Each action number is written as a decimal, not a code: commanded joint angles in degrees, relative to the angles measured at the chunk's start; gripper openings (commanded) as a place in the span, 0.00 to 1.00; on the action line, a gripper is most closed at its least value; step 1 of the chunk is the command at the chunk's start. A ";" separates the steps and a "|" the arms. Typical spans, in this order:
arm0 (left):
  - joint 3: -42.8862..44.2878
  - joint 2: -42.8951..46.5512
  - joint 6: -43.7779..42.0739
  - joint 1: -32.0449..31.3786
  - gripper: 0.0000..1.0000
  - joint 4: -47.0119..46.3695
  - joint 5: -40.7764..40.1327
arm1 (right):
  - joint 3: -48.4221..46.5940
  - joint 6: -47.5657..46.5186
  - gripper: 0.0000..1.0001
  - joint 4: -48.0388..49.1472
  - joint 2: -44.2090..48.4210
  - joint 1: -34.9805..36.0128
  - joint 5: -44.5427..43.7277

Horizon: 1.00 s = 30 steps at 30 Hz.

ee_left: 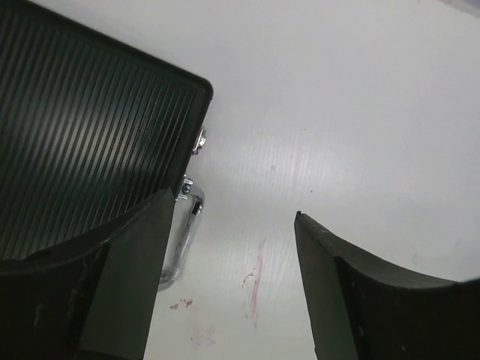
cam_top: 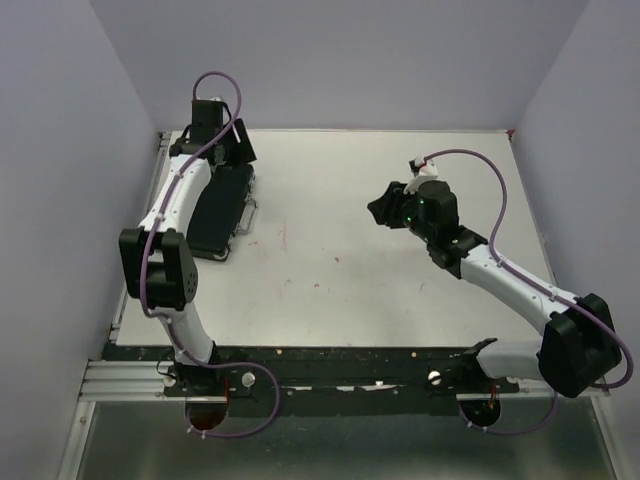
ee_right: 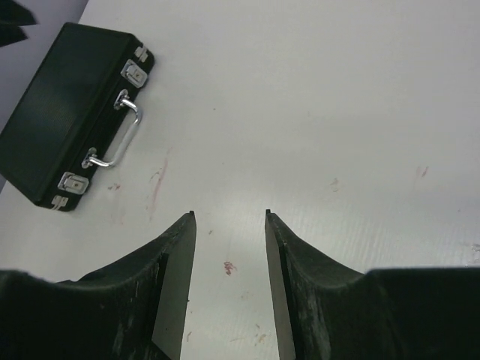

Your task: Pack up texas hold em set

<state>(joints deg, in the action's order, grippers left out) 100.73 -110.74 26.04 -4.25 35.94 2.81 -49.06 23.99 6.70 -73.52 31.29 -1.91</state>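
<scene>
Looks like the closing stage of packing. Finds the black case (ee_right: pixel 67 112) shut and lying flat at the far left of the bench (cam_top: pixel 350 280), handle (ee_right: pixel 129 135) and latches (ee_right: pixel 135 73) facing the middle, nothing loose visible beside it. Shows the left hand (ee_left: pixel 233 204) spread wide and empty just above the case's handle edge, and the right hand (ee_right: pixel 229 213) partly open, holding nothing, well apart over mid-bench. Calls next, probably, for pressing both latches home; cannot tell whether fastened.
</scene>
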 commanded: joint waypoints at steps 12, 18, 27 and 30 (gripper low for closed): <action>-34.62 43.92 -8.29 -2.69 0.80 -14.50 5.54 | 6.25 1.50 0.51 -6.61 10.04 -16.78 4.47; -45.43 60.61 -10.92 -2.96 0.83 -12.30 7.38 | 7.48 -1.66 0.52 -11.18 20.59 -17.14 -1.16; -57.30 78.82 -9.87 -3.04 0.86 -10.19 8.09 | 14.33 -3.25 0.52 -9.95 36.50 -17.22 -8.10; -58.80 81.81 -10.05 -2.96 0.86 -9.84 7.65 | 15.31 -3.25 0.52 -8.81 38.97 -17.05 -8.19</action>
<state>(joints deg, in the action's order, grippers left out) 43.99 -32.64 16.14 -7.01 24.56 9.32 -35.46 21.82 -1.91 -36.93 14.24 -6.63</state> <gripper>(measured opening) 0.861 0.518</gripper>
